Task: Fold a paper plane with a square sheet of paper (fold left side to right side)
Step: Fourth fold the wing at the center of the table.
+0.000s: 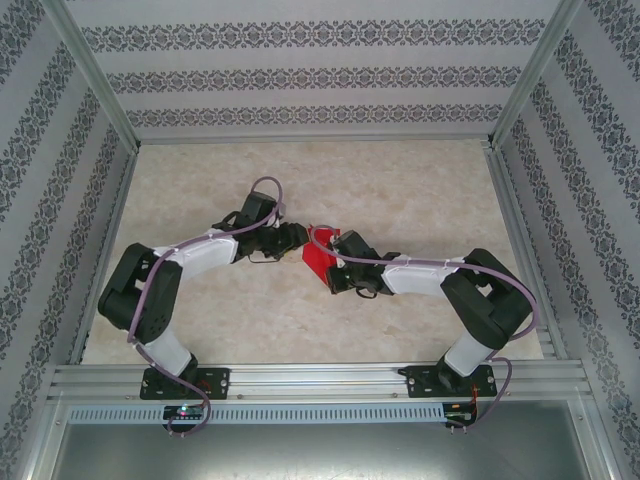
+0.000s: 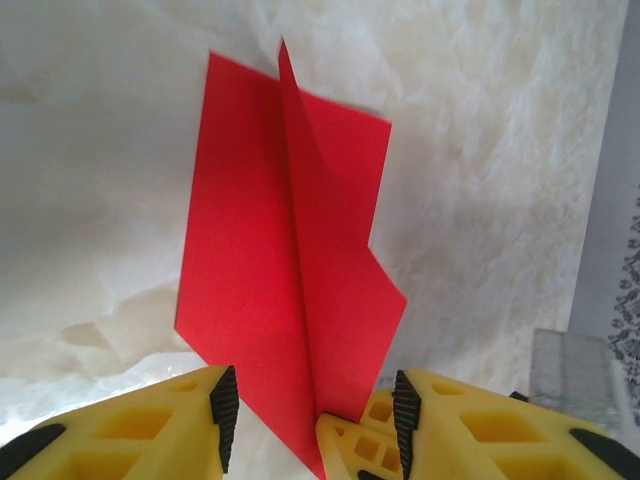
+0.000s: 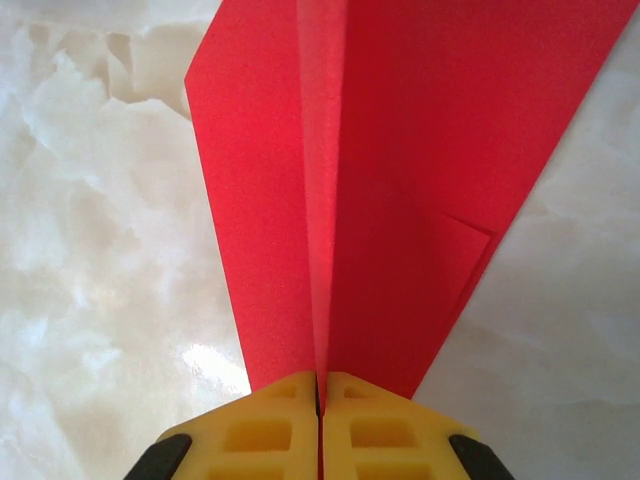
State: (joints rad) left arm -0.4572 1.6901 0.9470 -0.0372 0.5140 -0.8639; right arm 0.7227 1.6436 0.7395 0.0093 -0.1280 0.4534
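The bright red sheet of paper (image 1: 318, 266) lies mid-table, folded into a pointed, plane-like shape (image 2: 255, 250) with a centre crease standing up. My right gripper (image 3: 320, 388) is shut on that crease (image 3: 322, 200) at the paper's narrow end, with a wing spreading to each side. In the left wrist view its yellow fingertips (image 2: 350, 445) poke in from below. My left gripper (image 2: 314, 420) faces it from the other side, open. Its black pads (image 2: 225, 412) hover clear of the paper's point and the right fingertips. From above, the two grippers (image 1: 297, 238) (image 1: 330, 247) are apart, with red paper showing between them.
The paper rests on a pale marble-patterned table top (image 1: 400, 190). Aluminium frame rails (image 1: 505, 200) and patterned walls (image 1: 300, 75) box it in. Both arm bases sit on the near rail (image 1: 320, 380). A grey rail (image 2: 603, 230) runs along the right of the left wrist view.
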